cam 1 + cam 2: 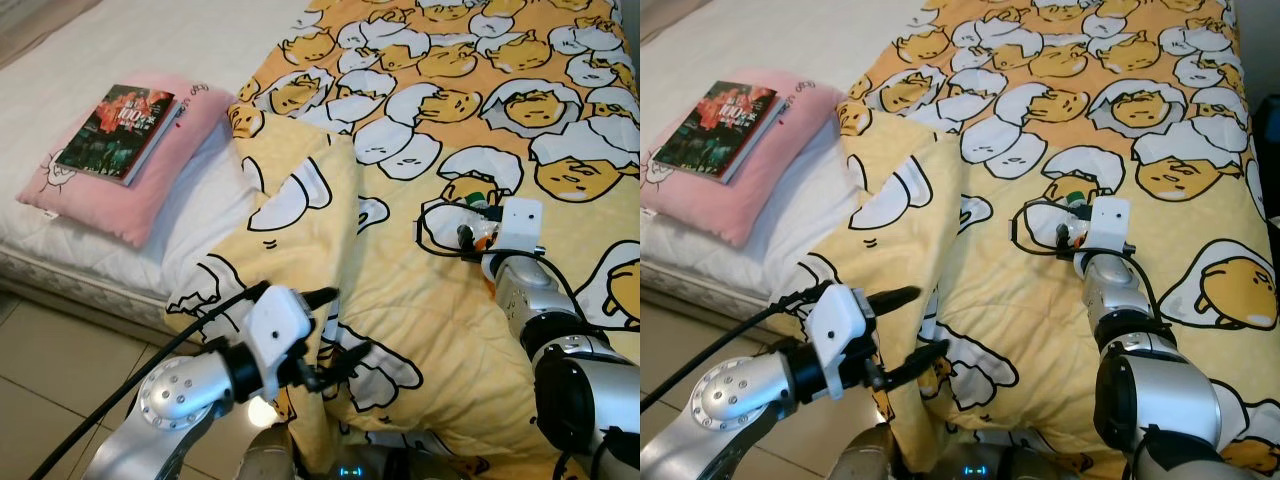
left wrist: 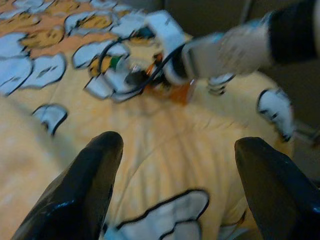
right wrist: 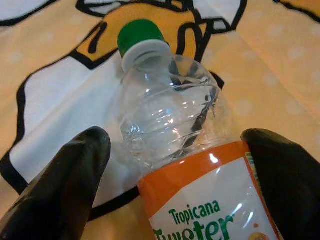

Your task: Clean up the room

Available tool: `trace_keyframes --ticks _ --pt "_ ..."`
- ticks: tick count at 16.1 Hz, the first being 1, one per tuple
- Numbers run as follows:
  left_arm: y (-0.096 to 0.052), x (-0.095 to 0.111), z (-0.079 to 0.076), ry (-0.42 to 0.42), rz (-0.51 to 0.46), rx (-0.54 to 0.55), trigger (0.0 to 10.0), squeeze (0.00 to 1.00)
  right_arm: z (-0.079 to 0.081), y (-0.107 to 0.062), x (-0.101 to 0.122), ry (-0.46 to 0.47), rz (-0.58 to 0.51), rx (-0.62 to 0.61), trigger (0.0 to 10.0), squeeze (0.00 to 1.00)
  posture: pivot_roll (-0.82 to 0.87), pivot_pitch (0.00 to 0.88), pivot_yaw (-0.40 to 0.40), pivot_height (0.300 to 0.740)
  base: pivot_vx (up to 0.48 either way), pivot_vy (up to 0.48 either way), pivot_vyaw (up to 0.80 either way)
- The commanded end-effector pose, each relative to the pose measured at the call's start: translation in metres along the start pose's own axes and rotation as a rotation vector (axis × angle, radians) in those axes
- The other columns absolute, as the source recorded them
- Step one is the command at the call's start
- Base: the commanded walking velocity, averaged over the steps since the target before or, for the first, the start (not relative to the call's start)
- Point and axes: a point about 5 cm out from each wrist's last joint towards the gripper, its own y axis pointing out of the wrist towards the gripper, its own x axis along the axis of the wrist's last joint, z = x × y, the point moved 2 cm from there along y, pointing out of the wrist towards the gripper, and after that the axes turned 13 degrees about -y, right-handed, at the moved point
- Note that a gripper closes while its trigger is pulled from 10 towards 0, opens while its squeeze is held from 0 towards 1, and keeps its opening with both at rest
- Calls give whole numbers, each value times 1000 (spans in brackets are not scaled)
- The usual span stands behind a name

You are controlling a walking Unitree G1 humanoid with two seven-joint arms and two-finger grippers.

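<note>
Tidying looks to be at an early stage: an empty plastic bottle [image 3: 180, 150] with a green cap [image 3: 140, 34] and an orange Tropicana label lies on the yellow egg-print blanket [image 1: 420, 250] that covers the bed [image 1: 120, 40], and it has not been lifted yet. The right pincer [image 3: 180, 180] reaches over the blanket toward it, its two black fingers [image 3: 65, 185] spread on either side of the bottle's labelled body without visibly squeezing it, so the grasp seems about to happen rather than done. The bottle rests on its side, its long axis running along the line of the right arm, with the capped neck pointing away from the pincer toward the far part of the bed. The left pincer [image 1: 335, 330] hovers well up near the bed's near edge, fingers apart and holding nothing, above a rumpled fold of blanket. Farther off to the robot's left, a book [image 1: 115, 130] sits on a pink pillow [image 1: 150, 190] on the white mattress; whether it counts as clutter is a guess, but bottle removal and probably blanket straightening remain
</note>
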Motion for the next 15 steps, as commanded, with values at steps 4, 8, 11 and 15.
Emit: trace_keyframes --ticks 4,8,11,15 --pt "6 10 -7 -6 -12 -54 10000 0 14 -6 -39 98 176 71 0 0 261 208 84 740 0 0 0" --pt "9 7 -4 -26 12 -58 10000 0 13 -8 -48 123 220 84 0 0 251 196 84 740 0 0 0" --pt "15 1 6 -31 19 -27 10000 0 8 -6 -39 153 154 43 0 0 231 125 66 740 0 0 0" --pt "35 -2 37 -80 -41 58 10000 0 -8 -5 -15 69 -24 -77 0 0 167 0 47 740 0 0 0"
